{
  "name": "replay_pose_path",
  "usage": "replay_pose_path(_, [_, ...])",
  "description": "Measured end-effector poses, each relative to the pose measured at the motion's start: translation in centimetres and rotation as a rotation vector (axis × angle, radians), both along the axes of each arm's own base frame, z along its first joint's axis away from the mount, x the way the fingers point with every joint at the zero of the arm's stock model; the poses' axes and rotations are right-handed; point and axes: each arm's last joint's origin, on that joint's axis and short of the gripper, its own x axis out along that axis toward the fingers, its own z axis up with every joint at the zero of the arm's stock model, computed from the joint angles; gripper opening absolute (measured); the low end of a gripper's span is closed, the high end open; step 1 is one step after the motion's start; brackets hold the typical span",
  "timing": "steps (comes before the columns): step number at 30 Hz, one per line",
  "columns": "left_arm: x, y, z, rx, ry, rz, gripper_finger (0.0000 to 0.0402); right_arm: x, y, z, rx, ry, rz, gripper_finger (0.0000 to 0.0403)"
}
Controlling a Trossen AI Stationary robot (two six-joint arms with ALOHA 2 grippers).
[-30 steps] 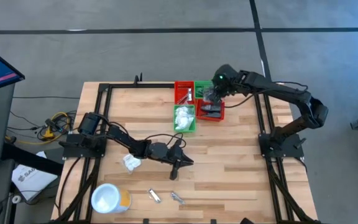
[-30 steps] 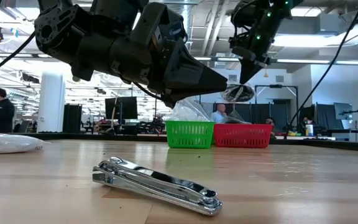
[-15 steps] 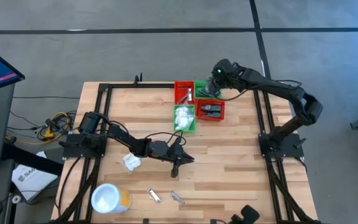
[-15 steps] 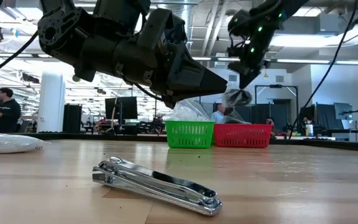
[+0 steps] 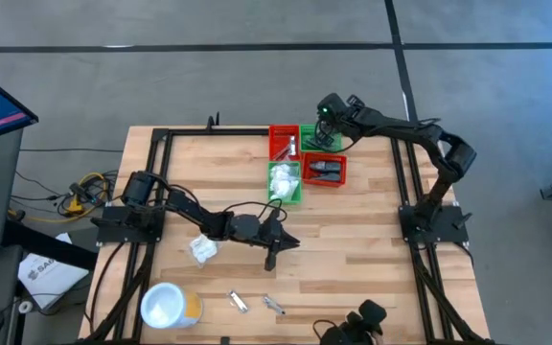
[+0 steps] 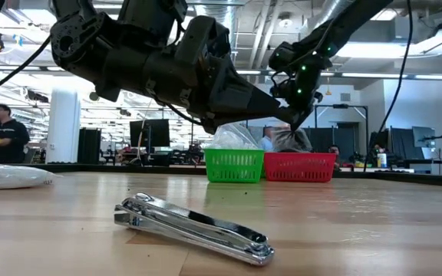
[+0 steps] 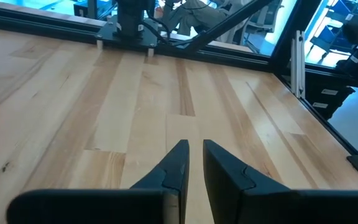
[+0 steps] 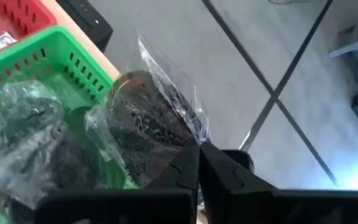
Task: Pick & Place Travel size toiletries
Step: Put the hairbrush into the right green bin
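My right gripper (image 5: 326, 132) (image 8: 197, 152) is shut on a black round disc in clear wrap (image 8: 145, 134) (image 6: 290, 138), above the far green bin (image 5: 314, 140) (image 8: 55, 68). That bin holds more dark wrapped items (image 8: 36, 149). My left gripper (image 5: 274, 247) (image 7: 194, 155) hangs shut over bare wood near the table's middle and touches nothing. A white wrapped packet (image 5: 202, 249) lies flat on the table beside the left arm. Two small chrome pieces (image 5: 239, 302) (image 5: 273, 305) lie near the near edge; the low view shows one as a nail clipper (image 6: 194, 230). My right gripper pinches the disc's clear wrap between its two fingers at the wrap's edge (image 8: 190, 138), right beside the disc. The fingers come slanting down from above. The disc is lifted clear and hangs below the fingers over the green bin.
Four bins stand at the far middle: a red bin (image 5: 283, 142), the far green one, a green bin with white packets (image 5: 284, 182) and a red bin with dark items (image 5: 324, 171). A white tub with orange side (image 5: 169, 305) stands near-left. A person (image 6: 2, 130) stands far behind.
My right gripper, still shut on the wrapped disc, has moved from above the near red bin toward the table's far edge and a little left, and now stands over the far green bin. The disc went with it.
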Motion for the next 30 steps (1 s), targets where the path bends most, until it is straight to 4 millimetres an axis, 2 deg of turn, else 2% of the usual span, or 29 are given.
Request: replay_pose_path(30, [0.0, 0.2, 0.0, 0.0, 0.005, 0.001, 0.004, 1.4, 1.3, -0.5, 0.024, -0.105, 0.04, 0.0])
